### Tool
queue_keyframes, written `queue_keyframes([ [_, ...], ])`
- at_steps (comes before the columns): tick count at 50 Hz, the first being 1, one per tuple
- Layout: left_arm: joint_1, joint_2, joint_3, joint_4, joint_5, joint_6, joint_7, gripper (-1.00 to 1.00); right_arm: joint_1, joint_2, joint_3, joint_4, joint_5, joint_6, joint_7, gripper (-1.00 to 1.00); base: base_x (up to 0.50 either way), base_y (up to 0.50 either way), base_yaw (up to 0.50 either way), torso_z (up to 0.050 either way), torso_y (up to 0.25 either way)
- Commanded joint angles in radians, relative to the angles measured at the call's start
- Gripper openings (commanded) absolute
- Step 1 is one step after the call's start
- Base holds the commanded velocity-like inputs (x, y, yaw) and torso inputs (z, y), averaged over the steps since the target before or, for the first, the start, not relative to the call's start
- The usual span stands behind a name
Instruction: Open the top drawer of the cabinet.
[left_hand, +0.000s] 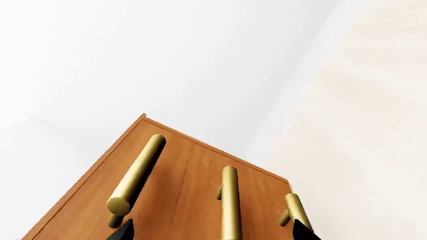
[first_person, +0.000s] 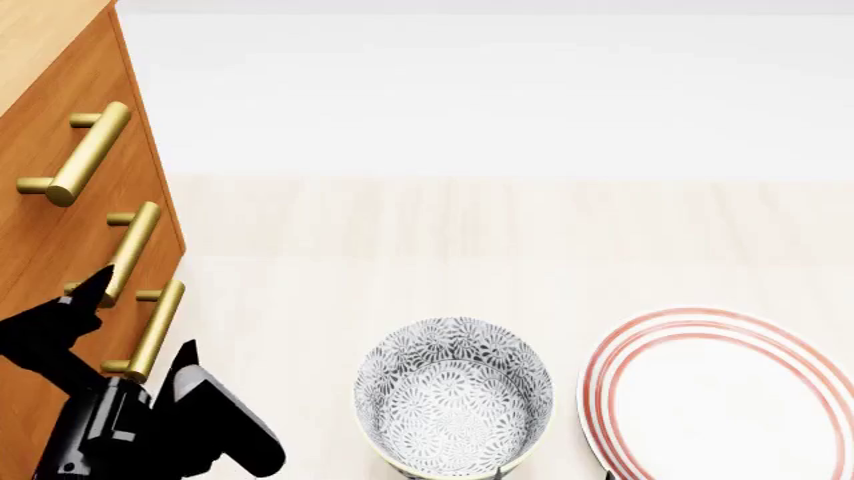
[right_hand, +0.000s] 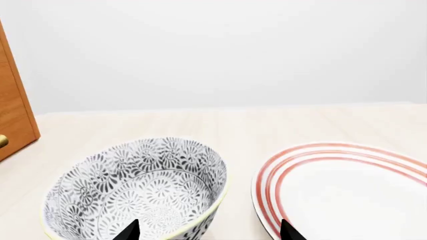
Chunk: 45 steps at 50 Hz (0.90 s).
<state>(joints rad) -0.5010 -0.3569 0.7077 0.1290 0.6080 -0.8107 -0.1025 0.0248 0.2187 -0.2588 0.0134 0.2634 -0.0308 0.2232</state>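
Note:
The cabinet (first_person: 54, 110) stands at the left, orange-brown wood with three brass bar handles. The top drawer's handle (first_person: 75, 155) is the highest one; in the left wrist view it is the handle nearest the white wall (left_hand: 137, 172). All the drawer fronts look flush. My left gripper (first_person: 140, 315) is open and empty just in front of the cabinet's lower part. In the left wrist view its fingertips (left_hand: 124, 230) straddle the middle handle (left_hand: 230, 200) without touching it. My right gripper (right_hand: 208, 232) is open and empty, low between bowl and plate.
A grey-patterned bowl (first_person: 454, 400) and a white plate with red rings (first_person: 727, 395) sit on the pale surface right of the cabinet. Both also show in the right wrist view, the bowl (right_hand: 133, 190) and the plate (right_hand: 347, 195). A white wall runs behind.

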Motion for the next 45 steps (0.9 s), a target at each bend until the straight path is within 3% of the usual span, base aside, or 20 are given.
queue_keyframes([
  [1,-0.063,-0.001,0.048,-0.042,0.104,-0.023,0.047,1.0,0.0,-0.016,0.02,0.007,-0.016,-0.007,-0.019,1.0,0.0,0.0,0.0,0.0,0.0],
  [13,-0.087,-0.062,0.157,0.001,0.212,-0.061,0.141,1.0,0.001,-0.013,0.013,0.008,-0.013,-0.007,-0.015,1.0,0.0,0.0,0.0,0.0,0.0],
  [45,-0.235,-0.09,0.167,0.029,0.265,-0.075,0.242,1.0,0.002,-0.005,-0.004,0.018,-0.005,-0.017,-0.006,1.0,0.0,0.0,0.0,0.0,0.0],
])
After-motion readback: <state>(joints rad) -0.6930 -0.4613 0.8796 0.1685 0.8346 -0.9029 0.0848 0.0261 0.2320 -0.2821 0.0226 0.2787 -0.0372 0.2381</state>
